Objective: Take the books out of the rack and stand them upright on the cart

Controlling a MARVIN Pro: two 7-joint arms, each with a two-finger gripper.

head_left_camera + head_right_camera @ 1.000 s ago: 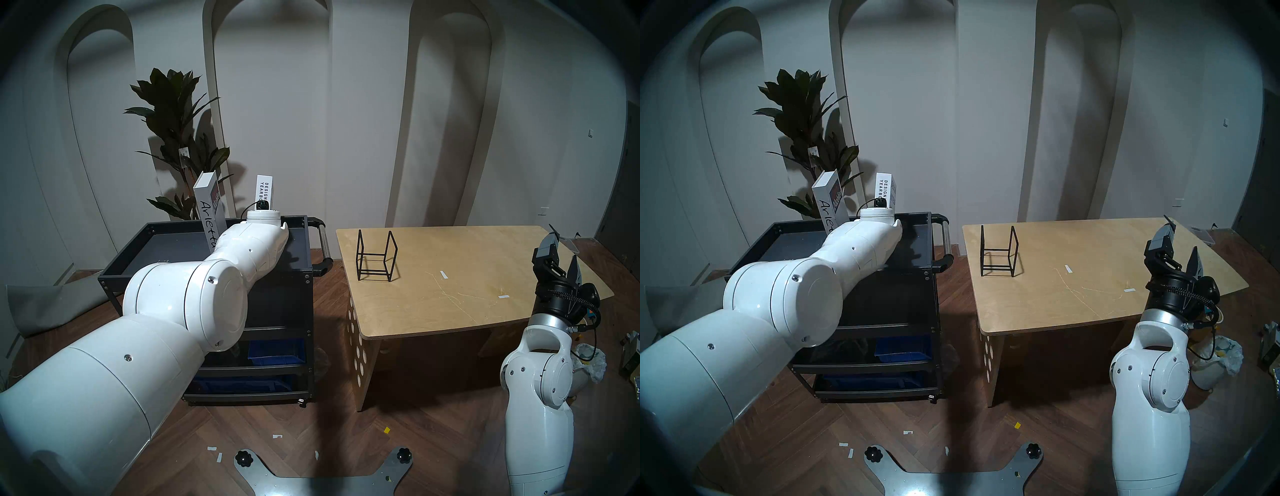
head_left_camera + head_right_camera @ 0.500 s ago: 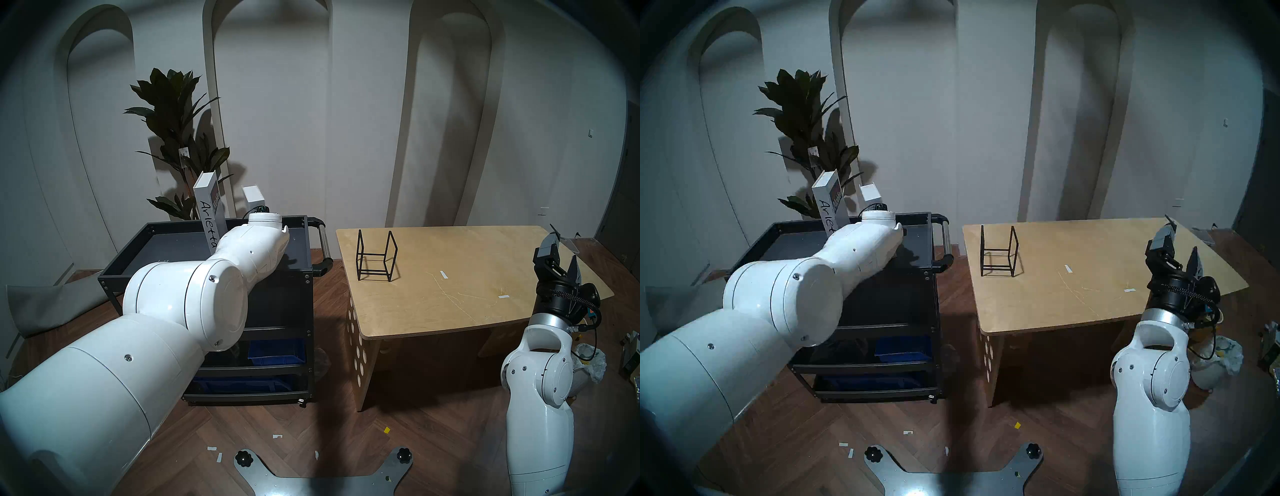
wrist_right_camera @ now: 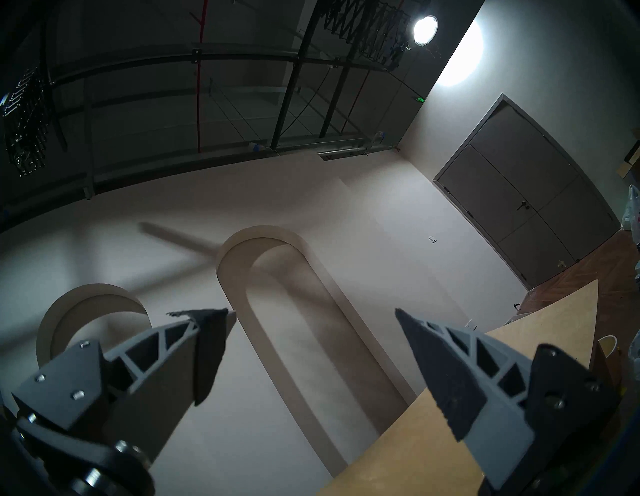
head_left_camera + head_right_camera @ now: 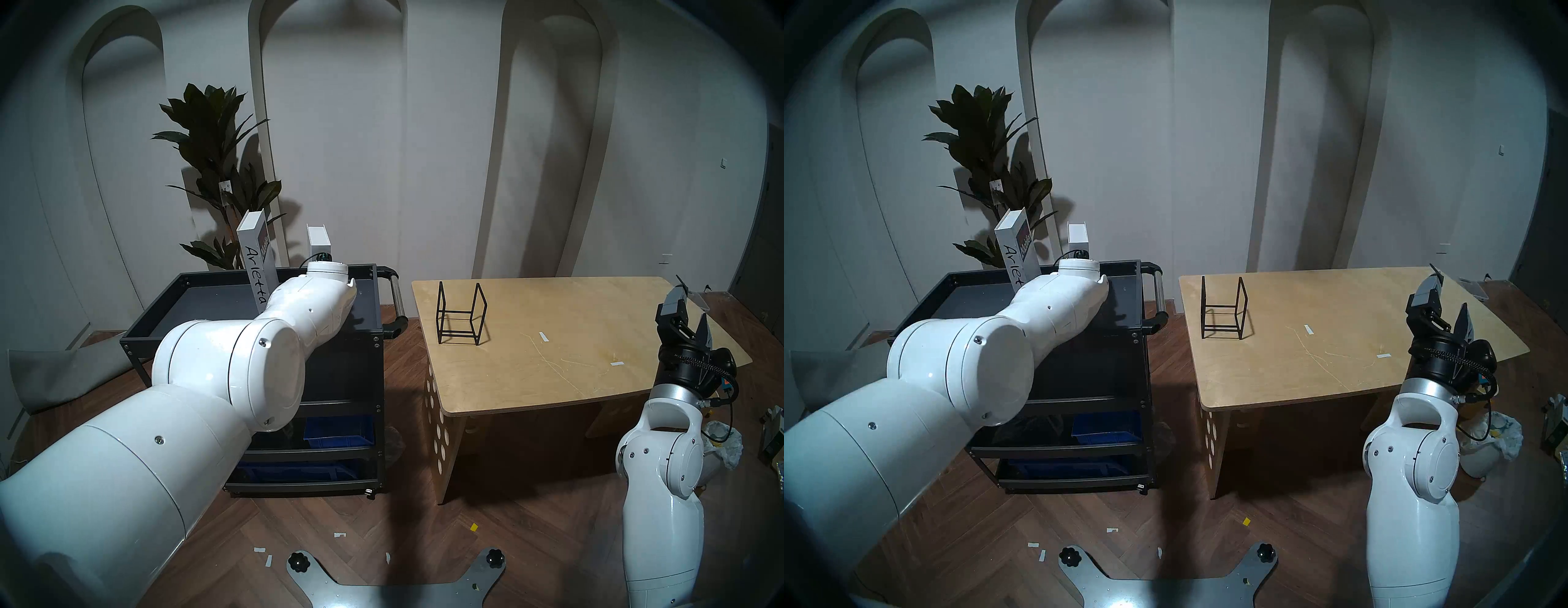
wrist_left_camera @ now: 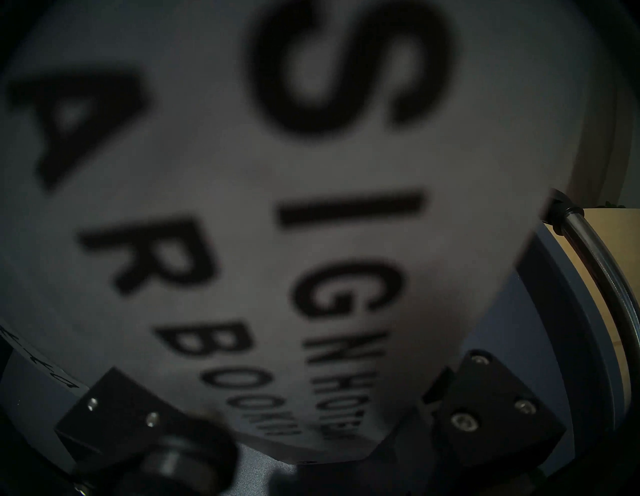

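While the left arm [image 4: 297, 310] is reaching across the top tray of the cart [image 4: 203, 297], two white books are standing on that tray. The taller book [image 4: 254, 259] is leaning slightly, and its spine is showing black handwritten-style lettering reading "Arletta"; a dark red label on its cover is too small to read. The shorter book [image 4: 319, 242] is standing just beyond the left wrist, its top end facing the head camera. In the left wrist view this book [image 5: 242, 207] is filling the frame, blurred, with printed black letters running down it: "S", "I", "GNHOTEL" in one column and "A", "R", "BOOK" in the other. The left gripper [image 5: 311, 450] is sitting at the book's lower end, with only its finger bases in view; whether it is pinching the book cannot be told. The rack [image 4: 461, 313], a black wire frame, is standing on the wooden table [image 4: 594, 373]. The right gripper [image 4: 689, 325] is pointing upward beside the table's right edge, its fingers [image 3: 207, 346] spread wide with nothing between them.
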